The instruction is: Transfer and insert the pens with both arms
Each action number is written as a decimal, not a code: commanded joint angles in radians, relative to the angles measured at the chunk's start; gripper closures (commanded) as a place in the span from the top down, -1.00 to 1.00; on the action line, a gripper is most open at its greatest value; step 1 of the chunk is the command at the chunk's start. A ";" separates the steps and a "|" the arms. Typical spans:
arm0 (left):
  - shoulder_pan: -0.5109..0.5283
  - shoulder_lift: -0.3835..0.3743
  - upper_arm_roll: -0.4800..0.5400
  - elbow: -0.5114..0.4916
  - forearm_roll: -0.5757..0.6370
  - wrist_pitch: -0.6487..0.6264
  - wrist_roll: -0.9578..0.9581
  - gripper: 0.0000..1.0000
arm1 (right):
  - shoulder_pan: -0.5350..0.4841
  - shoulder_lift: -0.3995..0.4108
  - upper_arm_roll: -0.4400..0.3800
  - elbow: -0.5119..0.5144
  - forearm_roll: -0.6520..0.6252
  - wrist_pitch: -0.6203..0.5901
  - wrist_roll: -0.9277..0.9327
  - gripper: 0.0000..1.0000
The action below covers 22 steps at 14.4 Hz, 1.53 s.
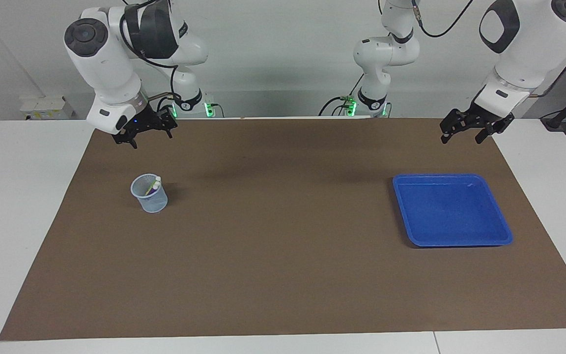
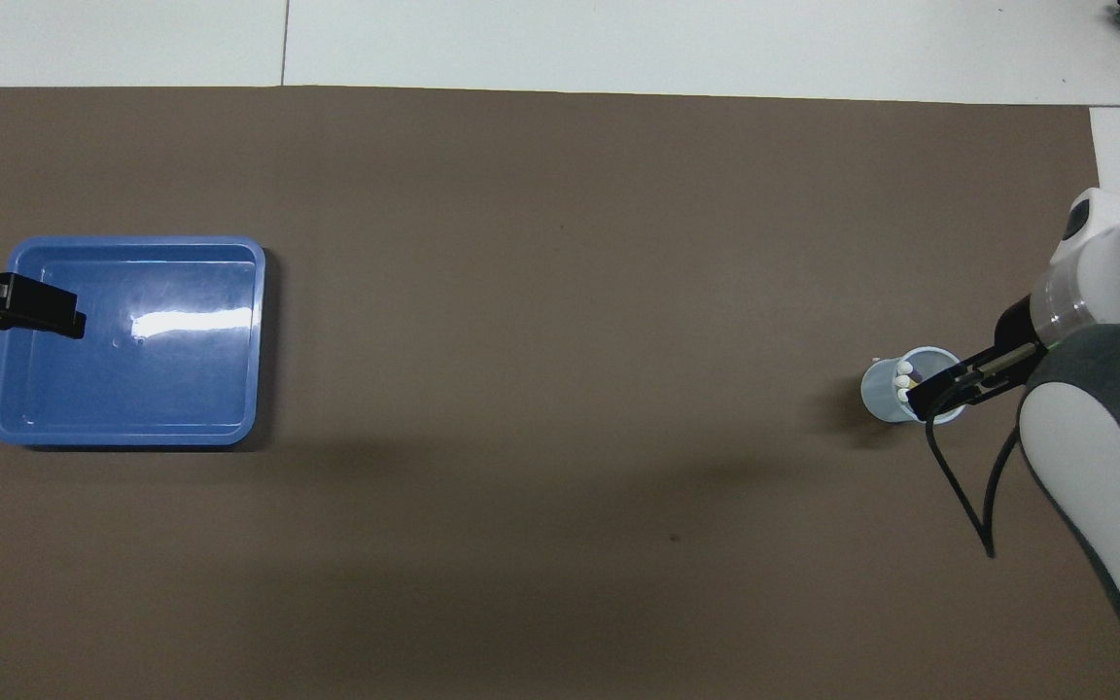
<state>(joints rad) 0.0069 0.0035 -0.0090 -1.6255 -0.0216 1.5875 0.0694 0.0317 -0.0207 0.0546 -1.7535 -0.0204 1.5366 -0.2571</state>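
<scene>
A translucent pale-blue cup (image 1: 149, 195) stands on the brown mat toward the right arm's end. The pens (image 1: 155, 185) stand in it with whitish caps up; purple and green barrels show. From overhead the pens' caps (image 2: 903, 380) show at the cup (image 2: 883, 391) rim. My right gripper (image 1: 151, 139) hangs open and empty in the air over the mat by the cup; overhead, the right gripper (image 2: 941, 394) covers part of the cup. My left gripper (image 1: 461, 140) hangs open and empty over the mat beside the blue tray; overhead, the left gripper (image 2: 52, 322) overlaps the tray's edge.
A shallow blue tray (image 1: 501, 229) with nothing in it lies on the mat toward the left arm's end, also seen from overhead as the tray (image 2: 229, 428). The brown mat (image 1: 283, 275) covers most of the white table (image 1: 22, 206). A black cable (image 2: 959, 496) dangles from the right arm.
</scene>
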 commanded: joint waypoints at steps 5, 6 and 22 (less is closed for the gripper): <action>-0.016 -0.007 0.021 0.019 0.020 -0.009 0.003 1.00 | -0.021 0.013 0.016 0.023 0.025 -0.004 0.042 1.00; -0.016 -0.007 0.021 0.019 0.020 -0.009 0.003 1.00 | -0.021 0.015 0.016 0.025 0.025 0.000 0.048 1.00; -0.015 -0.010 0.026 0.013 0.020 0.002 0.004 1.00 | -0.010 0.012 0.011 0.026 0.026 0.195 0.211 1.00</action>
<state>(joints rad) 0.0069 0.0032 0.0028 -1.6108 -0.0216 1.5870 0.0694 0.0327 -0.0163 0.0559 -1.7460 -0.0203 1.7003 -0.0981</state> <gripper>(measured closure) 0.000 0.000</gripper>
